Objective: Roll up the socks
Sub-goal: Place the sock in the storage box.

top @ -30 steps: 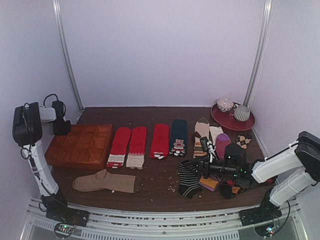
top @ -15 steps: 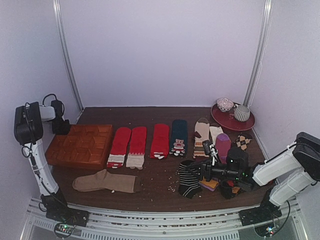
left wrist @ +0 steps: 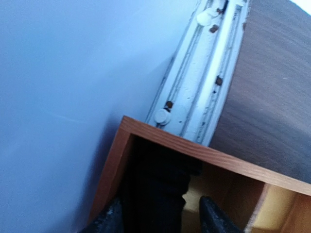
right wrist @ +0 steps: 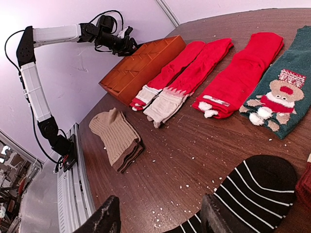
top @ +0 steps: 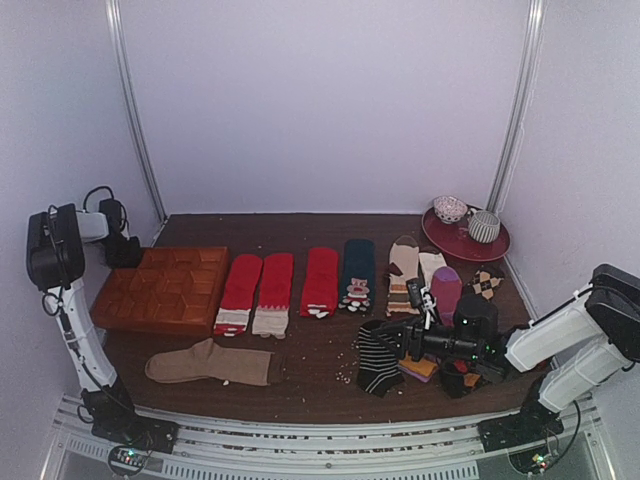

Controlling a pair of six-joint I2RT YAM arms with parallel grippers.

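Right gripper [right wrist: 160,209] spread above striped sock [right wrist: 252,189] cut by frame, left gripper [left wrist: 160,209] spread, black shape [left wrist: 155,177] between indistinct

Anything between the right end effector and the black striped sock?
Nothing visible does. The right end effector is open at the edge of the black striped sock, with only crumb-speckled table beside it.

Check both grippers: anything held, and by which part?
Right gripper open, holds nothing; striped sock lies ungripped. Left gripper straddles a dark item in the wooden box; grip cannot be told.
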